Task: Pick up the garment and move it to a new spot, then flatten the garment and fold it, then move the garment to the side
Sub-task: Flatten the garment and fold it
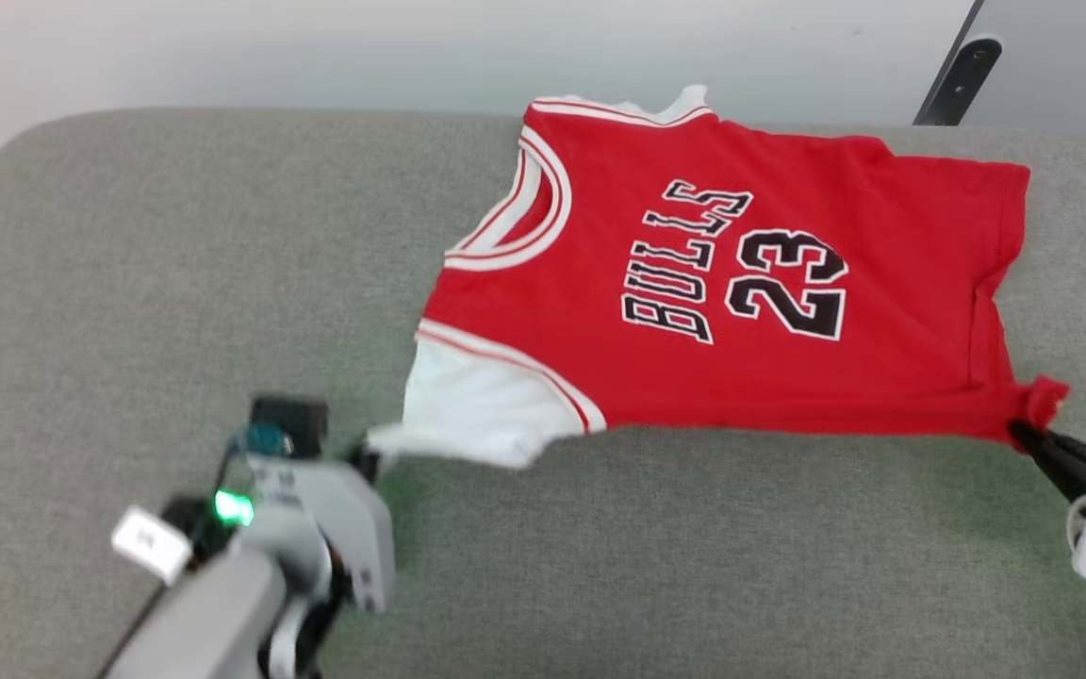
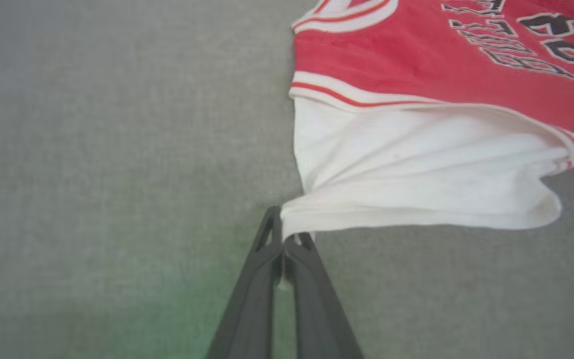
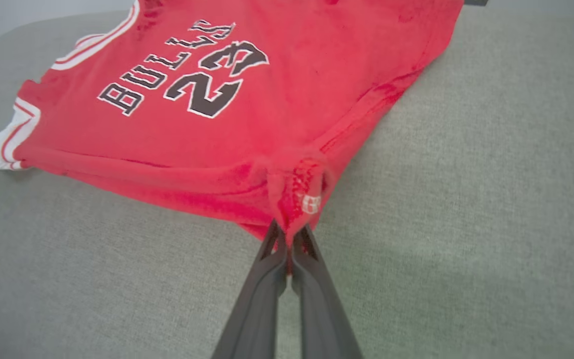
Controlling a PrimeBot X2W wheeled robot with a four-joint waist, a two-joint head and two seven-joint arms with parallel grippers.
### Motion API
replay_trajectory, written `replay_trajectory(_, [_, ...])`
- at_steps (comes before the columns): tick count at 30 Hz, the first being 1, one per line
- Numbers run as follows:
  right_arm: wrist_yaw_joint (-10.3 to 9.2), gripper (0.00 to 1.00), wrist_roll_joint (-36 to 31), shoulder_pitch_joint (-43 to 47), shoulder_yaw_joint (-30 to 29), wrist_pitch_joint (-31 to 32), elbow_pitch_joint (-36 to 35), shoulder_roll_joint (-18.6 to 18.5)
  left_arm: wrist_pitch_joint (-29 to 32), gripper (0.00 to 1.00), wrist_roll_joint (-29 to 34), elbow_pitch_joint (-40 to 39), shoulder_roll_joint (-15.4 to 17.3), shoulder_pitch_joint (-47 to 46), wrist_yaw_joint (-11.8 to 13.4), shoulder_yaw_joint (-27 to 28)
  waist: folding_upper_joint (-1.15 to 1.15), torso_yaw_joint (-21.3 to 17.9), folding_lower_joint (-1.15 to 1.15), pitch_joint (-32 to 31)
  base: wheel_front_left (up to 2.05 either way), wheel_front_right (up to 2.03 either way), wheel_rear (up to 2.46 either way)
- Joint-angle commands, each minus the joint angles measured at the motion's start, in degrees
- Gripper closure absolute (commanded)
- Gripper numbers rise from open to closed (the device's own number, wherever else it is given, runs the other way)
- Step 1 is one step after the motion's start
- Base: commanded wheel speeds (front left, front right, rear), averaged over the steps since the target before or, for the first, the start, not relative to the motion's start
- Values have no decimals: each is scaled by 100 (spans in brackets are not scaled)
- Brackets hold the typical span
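The garment [image 1: 722, 283] lies print-up in the upper right of the head view on the grey surface [image 1: 128, 283]. Its long axis runs left to right, collar end at the left. Its near edge is strung between the two claws: the left claw [image 2: 283, 239] is clenched on the tip of the white sleeve, the right claw [image 3: 289, 239] on the red hem corner (bunched at the pinch). The body lies up-frame of both claws, so an even pull toward the frame's bottom looks likeliest.

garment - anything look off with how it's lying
Not damaged, but the garment isn't flat: its white sleeve is pulled to a point in the left gripper and its hem corner is bunched in the right gripper, near edge taut between them.
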Motion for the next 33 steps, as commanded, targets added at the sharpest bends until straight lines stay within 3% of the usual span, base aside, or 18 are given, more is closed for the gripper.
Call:
replay_trajectory(1, [-12, 100, -41, 112, -120, 35, -21, 2, 113, 100, -20, -260, 131, 211, 152, 7, 0, -9, 0, 13, 0, 0, 0])
replay_trajectory(7, [-11, 100, -201, 495, -476, 431, -261, 41, 857, 100, -140, -2486, 737, 1356, 1118, -12, 0, -50, 0, 90, 0, 0, 0])
replay_trajectory(12, [-11, 100, -312, 689, -663, 756, -403, 104, 1277, 100, -149, -3464, 1000, 1890, 1591, -159, 0, -109, 0, 145, 0, 0, 0])
replay_trajectory(21, [-12, 100, -459, 1062, -1042, 1470, -629, 308, 1544, 100, -209, -4038, 1013, 2257, 1925, -336, 0, -224, 0, 216, 0, 0, 0])
replay_trajectory(33, [-12, 100, -796, 1272, -1378, 1741, -847, 692, 1516, 100, -196, -3985, 918, 2223, 1934, -378, 0, -386, 0, 267, 0, 0, 0])
